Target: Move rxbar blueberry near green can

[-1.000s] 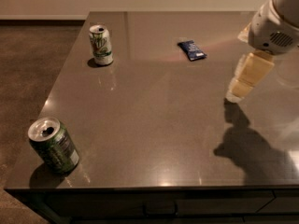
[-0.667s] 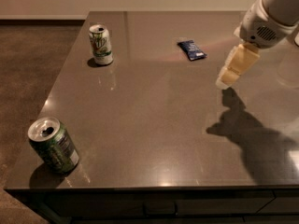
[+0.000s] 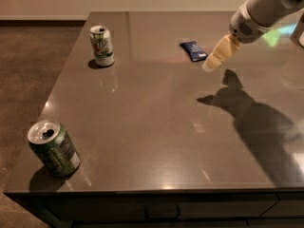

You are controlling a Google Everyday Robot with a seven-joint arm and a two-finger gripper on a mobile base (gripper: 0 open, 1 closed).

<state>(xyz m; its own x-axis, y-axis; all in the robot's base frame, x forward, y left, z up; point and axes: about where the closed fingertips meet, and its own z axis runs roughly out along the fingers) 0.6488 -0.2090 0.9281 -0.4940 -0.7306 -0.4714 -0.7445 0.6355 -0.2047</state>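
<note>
The dark grey bench (image 3: 156, 127) fills most of the view, polished enough to throw back glare. The white arm (image 3: 266, 8) comes in from the far right corner, and its shadow (image 3: 247, 113) lies across the bench's right side.

There are 2 cans. The green can (image 3: 53, 148) stands at the near left corner, close to both edges and tilted a little in this view, with its silver top open. The white-and-light-green can (image 3: 102, 45) stands upright at the far left, well apart from it.

The cream pincer (image 3: 210, 64) hangs above the far right part of the bench, pointing down and to the left. It is just right of the rxbar blueberry (image 3: 194, 50) and not touching it. It carries nothing, and it is spread wide open.

The rxbar blueberry lies flat on the far side of the bench, well apart from the green can.

The risks, as I judge them:
- The wrapper is thin and flat on a slick top, so a shallow descent could skid it away instead of lifting it.
- The long carry to the near left ends by 2 edges, so overshooting could tip the green can or drop the bar off the bench.
- Heading for the nearer pale can would be the wrong target.
</note>
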